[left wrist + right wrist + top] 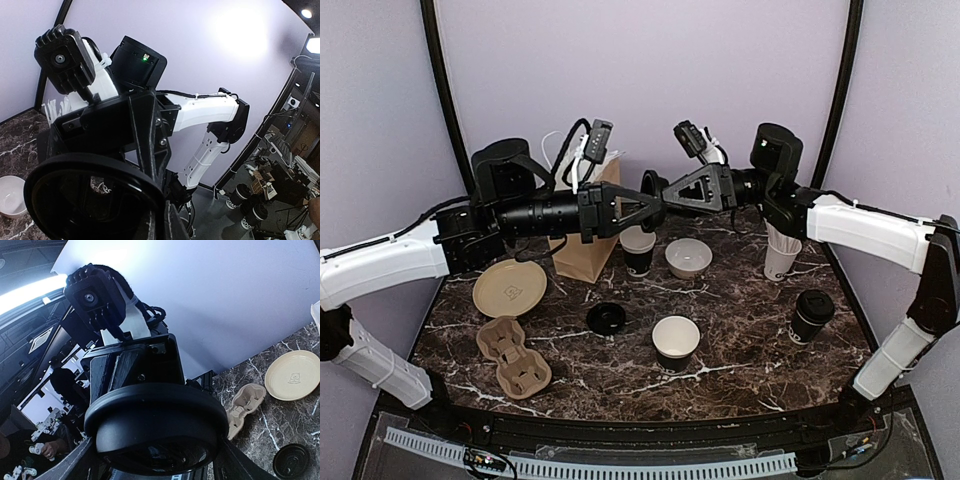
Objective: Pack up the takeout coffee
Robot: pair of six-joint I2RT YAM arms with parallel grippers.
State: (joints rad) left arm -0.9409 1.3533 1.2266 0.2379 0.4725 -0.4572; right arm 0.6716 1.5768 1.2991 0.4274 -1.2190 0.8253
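Left pincer [656, 207] clamped on black dome lid [650, 187], in the air over the worktop [740, 340] back centre. Right pincer [667, 196] straddles the same lid; cannot tell if gripping. Lidded coffee cup [812, 315] near right edge. One open cup [638, 250] back centre, another [675, 343] front centre.

From the left wrist, the black dome lid [90, 200] runs off the bottom edge and the white bowl [10, 197] is cropped at the left. From the right wrist, that lid hides one end of the pulp cup carrier [247, 397]. From above, the right arm covers the paper bag's [585, 258] middle.
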